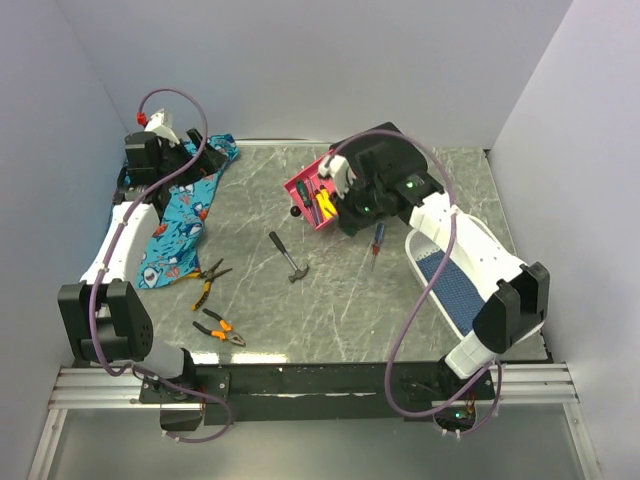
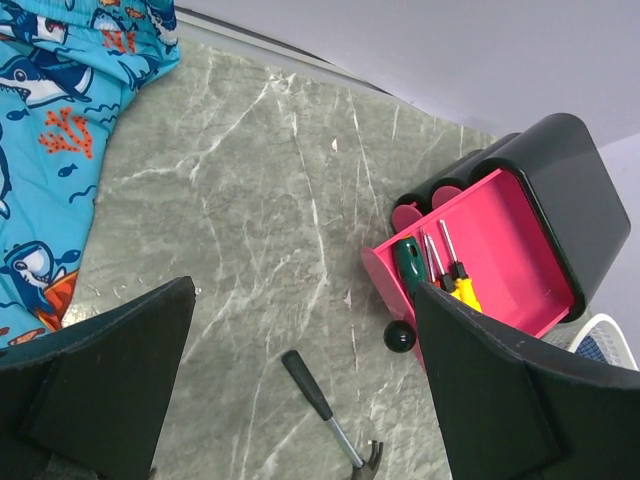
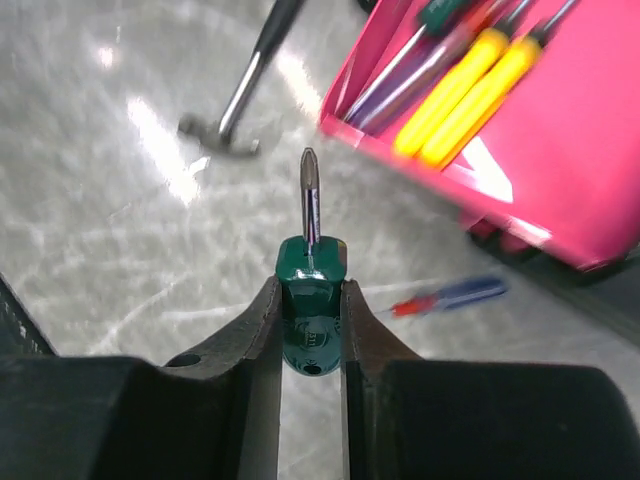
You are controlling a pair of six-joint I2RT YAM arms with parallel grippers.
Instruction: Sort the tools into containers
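My right gripper (image 3: 311, 292) is shut on the green handle of a screwdriver (image 3: 311, 262), whose tip points out over the table just short of the open pink drawer (image 3: 560, 170). Yellow-handled screwdrivers (image 3: 470, 85) lie in that drawer. In the top view the right gripper (image 1: 340, 200) hangs at the drawer (image 1: 303, 187). A red-blue screwdriver (image 1: 377, 240), a hammer (image 1: 288, 257) and two orange-handled pliers (image 1: 208, 280) (image 1: 220, 328) lie on the table. My left gripper (image 2: 305, 340) is open and holds nothing, high at the back left (image 1: 200, 152).
The black cabinet (image 2: 565, 190) stands behind the drawer, whose black knob (image 2: 399, 336) faces the table. A shark-patterned blue cloth (image 1: 185, 220) lies at the left. A white basket with a blue bottom (image 1: 445, 280) lies under the right arm.
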